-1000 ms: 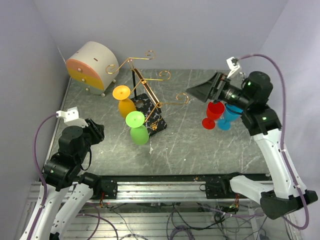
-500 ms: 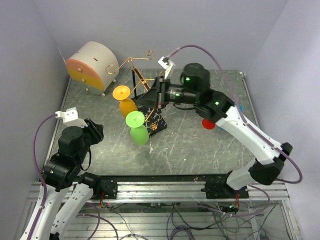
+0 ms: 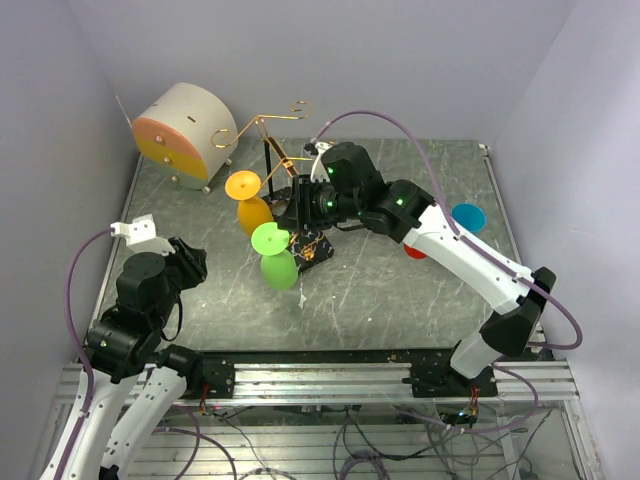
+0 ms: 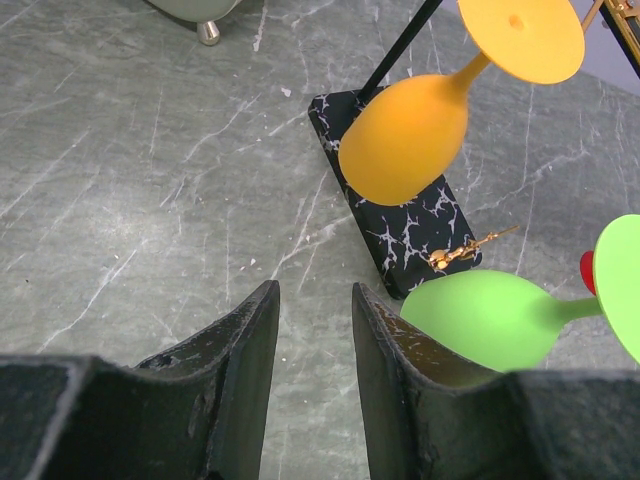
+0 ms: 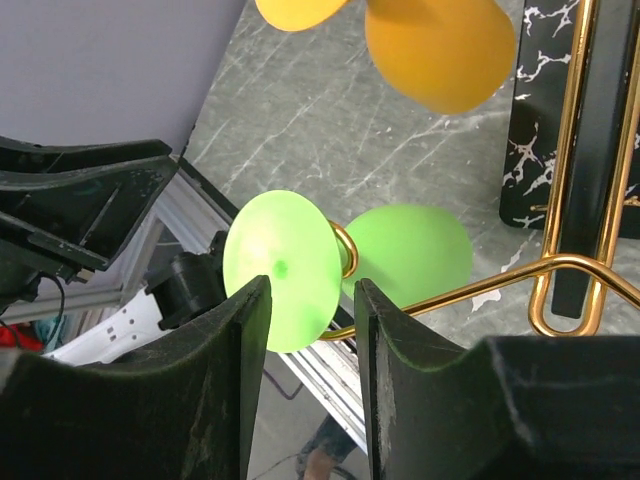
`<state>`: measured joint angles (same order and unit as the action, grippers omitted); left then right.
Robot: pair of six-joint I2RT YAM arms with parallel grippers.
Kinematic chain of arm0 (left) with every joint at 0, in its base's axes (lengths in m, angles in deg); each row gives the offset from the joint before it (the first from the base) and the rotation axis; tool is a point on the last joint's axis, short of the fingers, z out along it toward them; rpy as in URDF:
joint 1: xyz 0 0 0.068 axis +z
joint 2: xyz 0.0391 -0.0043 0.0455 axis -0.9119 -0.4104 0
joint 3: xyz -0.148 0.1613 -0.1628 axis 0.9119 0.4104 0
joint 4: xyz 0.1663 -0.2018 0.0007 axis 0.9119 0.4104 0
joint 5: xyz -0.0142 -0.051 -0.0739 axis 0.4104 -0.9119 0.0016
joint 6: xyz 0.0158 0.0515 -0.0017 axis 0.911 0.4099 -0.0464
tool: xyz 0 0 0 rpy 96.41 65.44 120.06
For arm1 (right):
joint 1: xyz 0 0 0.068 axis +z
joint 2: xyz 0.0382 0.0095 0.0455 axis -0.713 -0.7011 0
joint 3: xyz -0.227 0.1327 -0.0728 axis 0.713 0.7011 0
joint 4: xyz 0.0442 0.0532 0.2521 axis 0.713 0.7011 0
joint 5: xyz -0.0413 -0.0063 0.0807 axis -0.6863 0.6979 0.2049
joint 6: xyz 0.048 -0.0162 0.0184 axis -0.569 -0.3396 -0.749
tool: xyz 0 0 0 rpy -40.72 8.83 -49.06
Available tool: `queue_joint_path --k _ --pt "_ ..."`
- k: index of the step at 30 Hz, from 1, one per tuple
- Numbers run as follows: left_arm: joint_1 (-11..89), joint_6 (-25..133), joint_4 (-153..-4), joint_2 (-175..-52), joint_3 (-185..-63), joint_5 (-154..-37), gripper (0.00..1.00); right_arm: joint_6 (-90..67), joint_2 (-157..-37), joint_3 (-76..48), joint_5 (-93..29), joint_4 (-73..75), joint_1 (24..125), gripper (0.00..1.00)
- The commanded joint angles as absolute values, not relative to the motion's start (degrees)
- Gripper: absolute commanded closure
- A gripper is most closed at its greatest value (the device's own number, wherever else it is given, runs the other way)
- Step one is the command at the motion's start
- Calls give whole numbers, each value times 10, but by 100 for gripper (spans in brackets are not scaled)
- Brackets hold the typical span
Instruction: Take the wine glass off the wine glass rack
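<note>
- The right tool (image 5: 312,290) reaches over the wine glass rack (image 4: 415,235). Its fingers are parted and grip nothing.
- The round foot of the green wine glass (image 5: 410,255) fills the gap just beyond the fingertips. Whether the tips touch it cannot be told.
- The green wine glass hangs on the rack's nearest gold arm, foot up and bowl tilted down toward the bench (image 3: 400,290). In the right wrist view the foot hides the stem, and only a gold loop shows at the foot's edge.
- The orange wine glass (image 4: 405,140) hangs on the next arm back. The top of the right wrist view cuts off both its foot and its bowl.
- From above, the right arm covers much of the rack's black marble base and its right-hand gold arms. The post and the left and rear scrolls remain visible.
- The left tool (image 4: 315,295) is held up at the near left, well apart from the rack. It is released, with only bare bench between its fingers.
- A red glass (image 3: 415,250) is almost wholly hidden behind the right arm.
- Of a blue glass (image 3: 468,216) only the bowl is visible.
- The round beige-and-orange drawer box (image 3: 185,130) stands in the far left corner. The left wrist view catches only one metal foot and its lower edge.
</note>
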<state>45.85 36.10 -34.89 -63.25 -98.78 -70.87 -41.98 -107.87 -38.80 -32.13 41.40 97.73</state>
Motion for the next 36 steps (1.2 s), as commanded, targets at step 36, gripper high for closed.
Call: queue_joint_path --k 36 --pt "460 361 -366 -631 -987 -702 54 -422 -1070 -356 -273 361 1002 73"
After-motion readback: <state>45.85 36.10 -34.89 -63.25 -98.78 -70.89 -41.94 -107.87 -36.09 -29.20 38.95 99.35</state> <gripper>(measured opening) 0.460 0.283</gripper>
